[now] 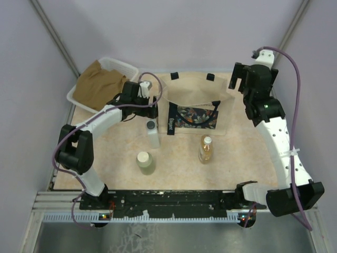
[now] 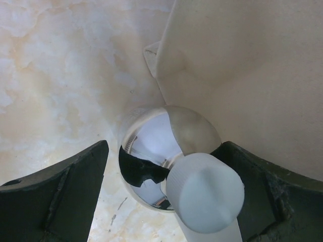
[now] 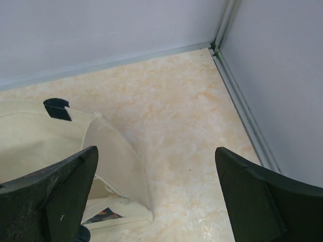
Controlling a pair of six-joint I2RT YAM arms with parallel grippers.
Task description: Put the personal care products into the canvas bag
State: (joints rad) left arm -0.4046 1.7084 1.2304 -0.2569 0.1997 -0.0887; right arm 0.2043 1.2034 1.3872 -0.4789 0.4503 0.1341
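left fingers (image 2: 55, 196) spread wide; right fingers (image 3: 50, 196) too

Both arms wear white shells with black joints: the left arm (image 1: 97, 124) rises above the left end of the black base rail (image 1: 174, 199), the right arm (image 1: 280, 145) above its right end. I see a purple cable (image 1: 298, 79) along each, a green light (image 1: 267, 106) on the right arm, and dark, wedge-shaped fingers (image 3: 48, 194).

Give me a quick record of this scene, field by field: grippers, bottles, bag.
left gripper: open, jaws either side of the silver-capped bottle, beside the canvas bag
right gripper: open, empty, by bag's far right corner
white bottle: upright, in front of bag
green bottle: upright, nearest the arm bases
amber bottle: upright, in front of bag
tub: far left, brown cloth inside
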